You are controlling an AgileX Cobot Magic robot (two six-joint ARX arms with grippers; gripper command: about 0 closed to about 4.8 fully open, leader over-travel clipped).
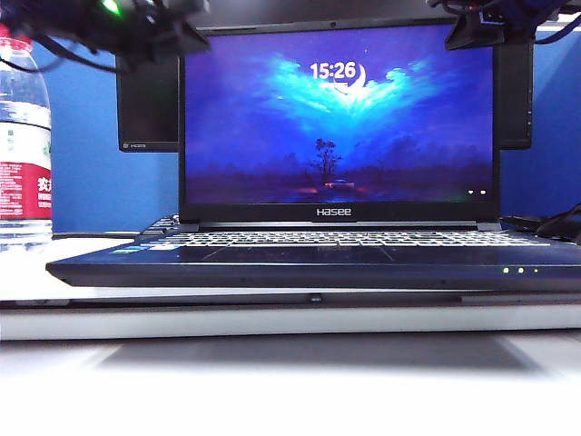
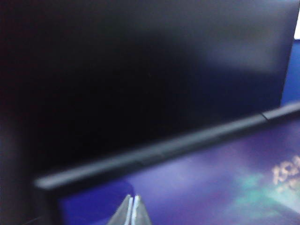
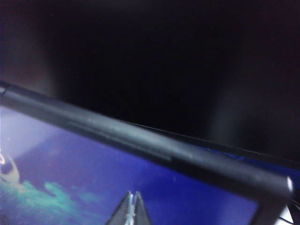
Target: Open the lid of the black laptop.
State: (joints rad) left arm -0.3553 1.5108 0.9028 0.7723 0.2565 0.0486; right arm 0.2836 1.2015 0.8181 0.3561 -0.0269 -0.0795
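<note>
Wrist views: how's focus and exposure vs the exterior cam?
Left wrist view: soft and dark, lid edge smeared, left gripper tips shut against lit screen. Right wrist view: also dim, lid edge a bit sharper, right gripper shut. Exterior view: black laptop screen crisp and bright; foreground table blown out white; water bottle slightly soft.

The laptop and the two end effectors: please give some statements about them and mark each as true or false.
1. The lid stands raised and its screen is lit. True.
2. The black laptop screen shows 09:40. False: it shows 15:26.
3. The left end effector has its fingertips together. True.
4. The right end effector is wide open by the keys. False: it is shut, near the lid's top edge.
5. A water bottle stands left of the laptop. True.
</note>
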